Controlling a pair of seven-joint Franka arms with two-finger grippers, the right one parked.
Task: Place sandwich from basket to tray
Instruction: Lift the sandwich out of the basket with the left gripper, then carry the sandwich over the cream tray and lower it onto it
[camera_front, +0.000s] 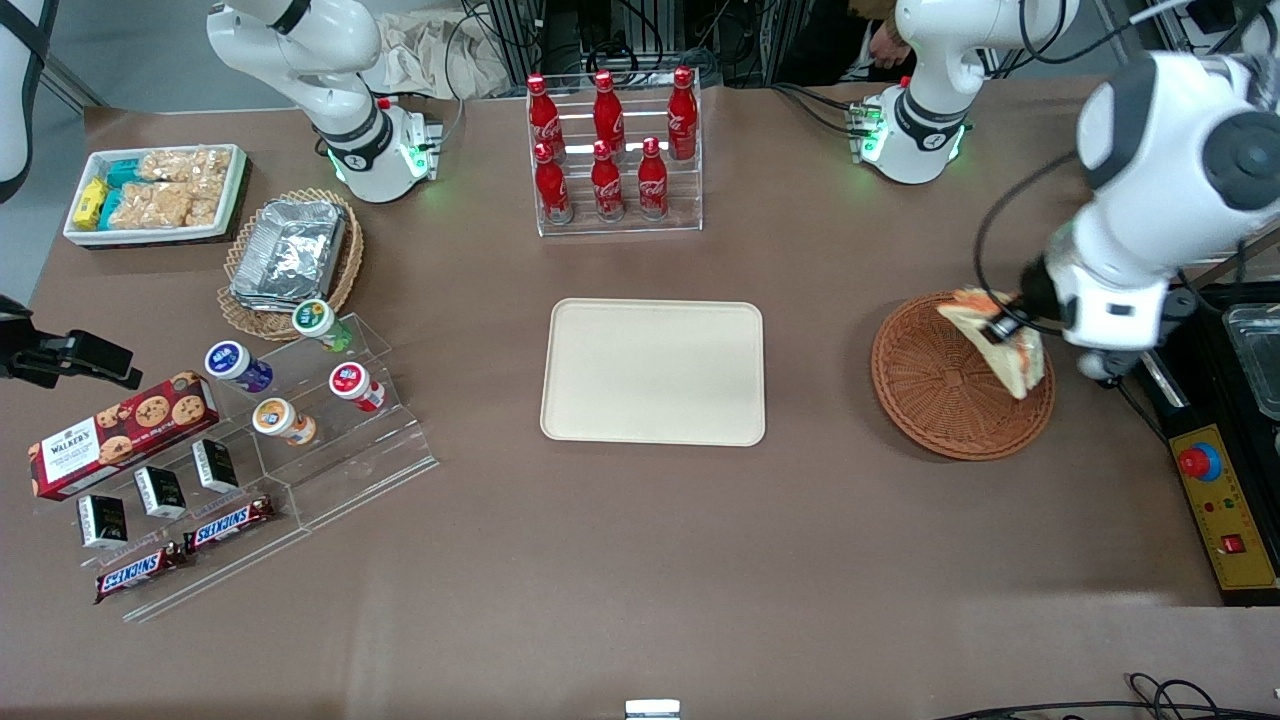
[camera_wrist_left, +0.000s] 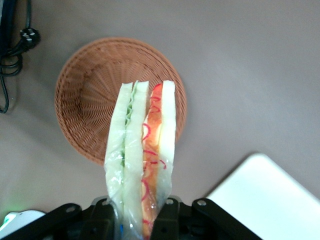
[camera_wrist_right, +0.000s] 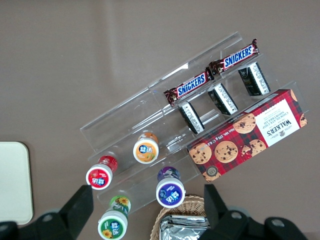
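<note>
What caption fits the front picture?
Gripper holding the sandwich above the basket, tray waiting.

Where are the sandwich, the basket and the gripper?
sandwich (camera_wrist_left: 142, 150): left wrist view, its layered edge.
basket (camera_front: 925, 385): front view, bare woven floor.
gripper (camera_wrist_left: 135, 220): left wrist view, above basket, clamping sandwich.

Gripper (camera_front: 1003, 328) jaws clamp sandwich (camera_front: 1000, 342) above basket (camera_front: 925, 390) — tray (camera_front: 652, 371) bare.
</note>
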